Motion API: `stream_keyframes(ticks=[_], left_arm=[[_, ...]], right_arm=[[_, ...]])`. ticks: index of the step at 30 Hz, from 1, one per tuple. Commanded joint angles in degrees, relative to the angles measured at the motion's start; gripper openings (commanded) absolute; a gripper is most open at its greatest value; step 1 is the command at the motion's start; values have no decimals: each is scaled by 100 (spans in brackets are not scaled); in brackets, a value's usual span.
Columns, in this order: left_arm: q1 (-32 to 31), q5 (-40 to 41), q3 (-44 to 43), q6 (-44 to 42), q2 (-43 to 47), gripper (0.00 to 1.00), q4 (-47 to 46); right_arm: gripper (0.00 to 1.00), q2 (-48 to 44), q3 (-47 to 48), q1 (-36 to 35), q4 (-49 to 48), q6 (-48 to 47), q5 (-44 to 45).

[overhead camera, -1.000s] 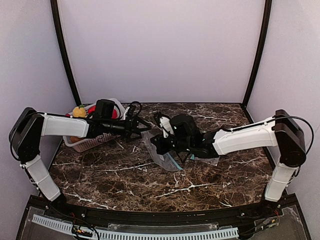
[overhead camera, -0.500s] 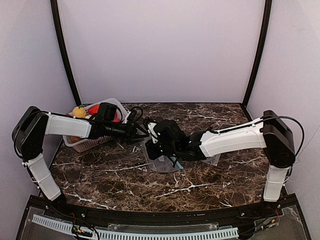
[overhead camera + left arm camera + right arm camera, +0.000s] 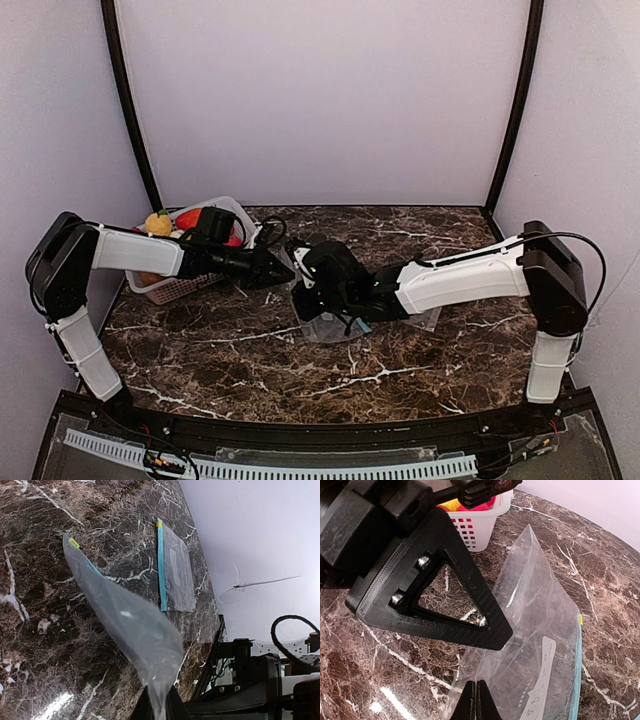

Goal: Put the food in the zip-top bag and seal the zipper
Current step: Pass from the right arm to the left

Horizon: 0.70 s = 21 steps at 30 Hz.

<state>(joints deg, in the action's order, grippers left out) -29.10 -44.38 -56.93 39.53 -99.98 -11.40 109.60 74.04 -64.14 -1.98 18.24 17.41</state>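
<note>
The left hand (image 3: pixel 159 700) and right hand (image 3: pixel 475 687) each pinch the film of the zip-top bag (image 3: pixel 540 615) at mid-table (image 3: pixel 400 360), the toy food (image 3: pixel 190 218) lies in the white basket (image 3: pixel 180 288) far left, so opening the mouth probably wants slow, opposed pulls

The basket (image 3: pixel 178 290) is set at the far-left corner of the surface (image 3: pixel 300 385), with the food (image 3: pixel 157 222) in it. The zip-top bag (image 3: pixel 325 326) is placed right of it, mid-surface. A second bag (image 3: pixel 177 575) is laid flat further right.
</note>
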Motion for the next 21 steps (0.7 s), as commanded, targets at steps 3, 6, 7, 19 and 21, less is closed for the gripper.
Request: stream_keyframes(ticks=[3, 6, 7, 19, 21], left_arm=[[10, -72, -81, -83, -31, 1, 105], [10, -115, -86, -105, -30, 1, 103], [10, -128, -96, -115, -32, 1, 103], [1, -732, -705, -1601, 715, 1, 791], [1, -958, -839, -1975, 875, 1, 963]], right_arm=[[8, -23, -15, -71, -41, -90, -80], [16, -110, -91, -79, -72, -126, -191], [22, -167, -129, -78, -79, -127, -233], [86, -2136, -1330, 462, -8, 532, -521], [91, -2496, -1612, 724, -186, 656, -909]])
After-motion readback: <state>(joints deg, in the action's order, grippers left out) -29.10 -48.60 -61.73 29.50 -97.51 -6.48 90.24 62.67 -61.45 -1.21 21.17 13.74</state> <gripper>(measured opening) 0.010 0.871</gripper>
